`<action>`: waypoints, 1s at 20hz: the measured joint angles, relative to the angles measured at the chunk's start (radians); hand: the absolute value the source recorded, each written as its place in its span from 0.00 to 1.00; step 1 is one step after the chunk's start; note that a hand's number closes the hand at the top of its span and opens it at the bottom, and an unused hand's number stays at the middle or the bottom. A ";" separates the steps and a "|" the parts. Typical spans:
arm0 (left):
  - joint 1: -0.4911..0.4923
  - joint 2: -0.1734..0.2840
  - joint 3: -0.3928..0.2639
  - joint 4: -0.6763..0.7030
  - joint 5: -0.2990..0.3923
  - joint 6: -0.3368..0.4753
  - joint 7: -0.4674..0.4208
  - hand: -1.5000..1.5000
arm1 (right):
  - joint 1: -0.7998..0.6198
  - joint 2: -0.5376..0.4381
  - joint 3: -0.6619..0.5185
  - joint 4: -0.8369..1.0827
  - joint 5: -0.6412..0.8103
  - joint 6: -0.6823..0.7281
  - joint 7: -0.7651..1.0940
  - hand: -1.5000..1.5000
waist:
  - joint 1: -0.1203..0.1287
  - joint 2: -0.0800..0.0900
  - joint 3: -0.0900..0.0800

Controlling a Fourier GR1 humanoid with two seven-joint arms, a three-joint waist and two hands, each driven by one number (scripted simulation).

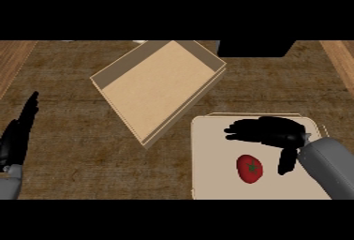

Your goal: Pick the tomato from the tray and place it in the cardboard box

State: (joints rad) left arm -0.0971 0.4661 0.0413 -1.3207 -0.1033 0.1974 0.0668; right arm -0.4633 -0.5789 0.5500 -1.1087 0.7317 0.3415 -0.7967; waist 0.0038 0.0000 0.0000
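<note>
Red: 1 tomato (249, 168), 1 tray (214, 159), 1 cardboard box (155, 86).

The tomato (249, 169) is red with a green top, the tray (214, 159) cream, the cardboard box (158, 86) tan, the surface (76, 136) mottled brown.

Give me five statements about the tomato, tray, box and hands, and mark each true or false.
1. The tomato lies on the tray. True.
2. The box holds the tomato. False: it holds nothing.
3. The right robot hand grips the tomato. False: it is above the tray, beside the tomato, not closed on it.
4. The left robot hand shows at the left edge, open. True.
5. The box lies right of the tray. False: up and left of it.
</note>
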 measured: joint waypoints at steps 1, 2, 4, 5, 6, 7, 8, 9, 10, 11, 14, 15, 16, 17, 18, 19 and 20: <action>0.005 -0.007 0.004 0.004 -0.005 0.002 -0.012 0.50 | 0.007 0.006 -0.003 -0.007 0.004 0.004 0.001 0.00 | 0.000 0.000 0.000; -0.001 -0.007 0.008 -0.004 -0.008 0.002 0.001 0.50 | 0.022 0.008 0.003 -0.020 0.008 0.001 -0.001 0.00 | -0.001 0.000 0.000; -0.011 -0.010 0.012 -0.003 -0.016 -0.001 0.014 0.50 | 0.041 -0.005 -0.002 -0.067 0.001 0.018 -0.002 0.00 | -0.003 -0.001 0.000; 0.002 -0.008 0.018 -0.010 -0.013 -0.009 0.010 0.50 | 0.051 -0.008 -0.004 -0.079 -0.003 0.018 -0.008 0.00 | -0.003 -0.001 0.000; 0.009 -0.014 0.016 -0.018 -0.020 -0.006 0.011 0.50 | 0.061 -0.019 -0.009 -0.092 -0.005 0.015 -0.019 0.00 | -0.003 -0.001 0.000; 0.008 -0.019 0.020 -0.007 -0.024 -0.007 -0.001 0.50 | 0.069 -0.019 -0.012 -0.110 -0.006 0.017 -0.016 0.00 | -0.003 -0.001 0.000; 0.021 -0.028 0.018 -0.016 -0.029 -0.002 -0.006 0.50 | 0.075 -0.016 -0.011 -0.137 -0.010 0.025 -0.005 0.00 | -0.003 -0.001 0.000; 0.021 -0.029 0.025 -0.002 -0.029 -0.005 -0.021 0.50 | 0.087 -0.017 -0.010 -0.168 -0.014 0.036 0.008 0.00 | -0.004 -0.001 0.000; 0.015 -0.029 0.029 -0.002 -0.031 -0.008 -0.017 0.50 | 0.094 -0.020 -0.009 -0.203 -0.019 0.052 0.024 0.00 | -0.005 -0.002 0.000; 0.018 -0.028 0.031 -0.012 -0.032 -0.015 -0.011 0.50 | 0.111 -0.028 -0.012 -0.231 -0.020 0.059 0.030 0.00 | -0.005 -0.002 0.000; 0.017 -0.031 0.039 -0.026 -0.039 -0.025 0.008 0.50 | 0.144 -0.057 -0.009 -0.267 0.010 0.053 0.035 0.00 | -0.005 -0.002 0.000; 0.013 -0.025 0.047 -0.022 -0.038 -0.034 0.005 0.50 | 0.149 -0.052 -0.005 -0.270 0.029 0.052 0.046 0.00 | -0.005 -0.001 0.000; 0.015 -0.037 0.043 -0.027 -0.047 -0.029 0.007 0.50 | 0.154 -0.044 -0.002 -0.281 0.043 0.058 0.064 0.00 | -0.004 -0.001 0.000; 0.014 -0.035 0.051 -0.020 -0.045 -0.036 -0.001 0.50 | 0.153 -0.027 0.005 -0.272 0.059 0.063 0.083 0.00 | -0.003 -0.001 0.000; 0.011 -0.045 0.047 -0.023 -0.053 -0.032 0.003 0.50 | 0.154 -0.015 0.005 -0.261 0.074 0.065 0.091 0.00 | -0.003 -0.001 0.000; 0.019 -0.043 0.055 -0.024 -0.053 -0.039 -0.005 0.50 | 0.162 -0.015 0.001 -0.278 0.082 0.080 0.106 0.00 | -0.003 -0.001 0.000; 0.017 -0.047 0.057 -0.014 -0.058 -0.041 -0.014 0.50 | 0.170 -0.004 0.004 -0.279 0.097 0.083 0.116 0.00 | -0.003 -0.001 0.000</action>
State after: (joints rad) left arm -0.0801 0.4196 0.0985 -1.3344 -0.1618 0.1562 0.0530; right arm -0.2936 -0.5827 0.5536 -1.3878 0.8287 0.4248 -0.6809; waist 0.0009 -0.0007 -0.0002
